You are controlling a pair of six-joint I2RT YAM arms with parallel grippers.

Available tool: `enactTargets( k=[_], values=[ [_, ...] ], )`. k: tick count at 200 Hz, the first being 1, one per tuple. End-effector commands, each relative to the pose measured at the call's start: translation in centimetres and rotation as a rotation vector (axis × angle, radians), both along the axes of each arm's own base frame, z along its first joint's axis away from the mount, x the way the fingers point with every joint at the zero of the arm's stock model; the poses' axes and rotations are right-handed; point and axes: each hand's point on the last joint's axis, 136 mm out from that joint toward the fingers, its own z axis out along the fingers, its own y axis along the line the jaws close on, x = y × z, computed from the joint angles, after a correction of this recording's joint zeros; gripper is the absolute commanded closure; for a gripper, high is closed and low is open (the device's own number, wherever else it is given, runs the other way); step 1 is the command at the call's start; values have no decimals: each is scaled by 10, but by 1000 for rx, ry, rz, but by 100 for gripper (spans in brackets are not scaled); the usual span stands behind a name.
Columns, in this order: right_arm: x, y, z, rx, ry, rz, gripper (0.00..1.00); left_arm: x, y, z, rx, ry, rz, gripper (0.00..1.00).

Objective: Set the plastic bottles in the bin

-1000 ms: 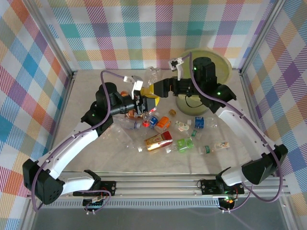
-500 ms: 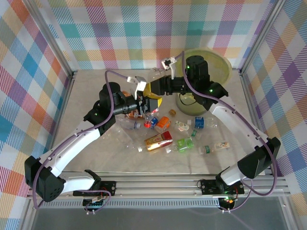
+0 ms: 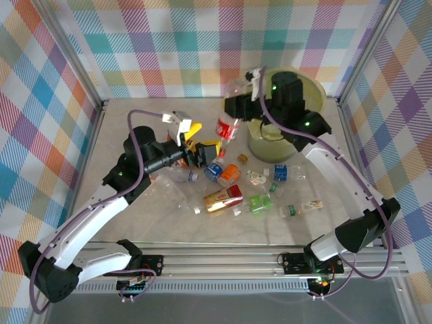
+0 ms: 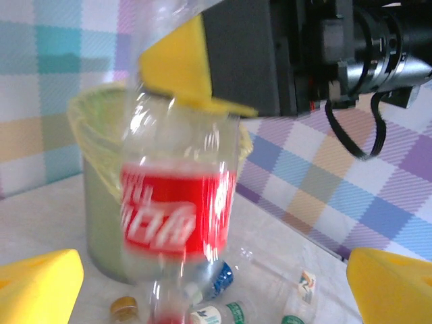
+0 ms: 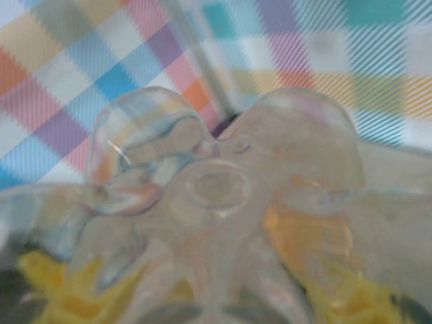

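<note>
My right gripper (image 3: 233, 108) is clamping a clear plastic bottle (image 3: 227, 128) with a red label in the upper middle of the overhead frame. One yellow finger (image 4: 179, 67) is pressing on the bottle's upper body. The bottle is hanging upside down, base up and cap toward the pale table top (image 3: 283, 229), and is clear of it.

The bottle is hanging just left of the bin (image 3: 318, 89), the round wastebasket with the yellow-green bag at the upper right of that frame. My right arm (image 3: 337, 172) is crossing over the bin's mouth. From overhead I cannot tell for sure whether the bottle's base is overlapping the rim, but it appears to be beside the bin, not over it.

My left gripper (image 3: 201, 137) is hovering at centre frame, just to the lower left of the bottle. Its two yellow fingertips (image 4: 37, 283) are spread wide apart and gripping nothing. My left wrist camera is showing the bottle at centre, slightly blurred, with the bin behind it at the left. My right wrist camera is looking straight at the bottle's lobed base, very close to the lens.

Below both grippers, a heap of other bottles (image 3: 233, 185) is lying across the middle of the table, among them a green one (image 3: 260, 201) and an orange one (image 3: 229, 174).
</note>
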Motion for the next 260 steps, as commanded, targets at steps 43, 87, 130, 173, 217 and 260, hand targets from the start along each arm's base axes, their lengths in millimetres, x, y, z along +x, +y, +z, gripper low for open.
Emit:
enactTargets(
  k=[43,87,130,173,217,260],
  values=[
    [66,-106,88,-13,-281,-430,68,10,39,-15,25,23,235,0],
    [111,-144,76,-155,-285,-597,67,17,48,-29,47,64,305,0],
    [141,-147,18,-326,-193,-588,65,22,53,-36,59,84,346,0],
    [155,-148,-52,-390,-21,-509,60,26,55,-41,64,103,366,0],
    [163,-138,-117,-395,129,-416,55,31,55,-48,74,128,387,0],
    [166,-132,-156,-377,218,-374,47,34,56,-53,86,143,408,0]
  ],
)
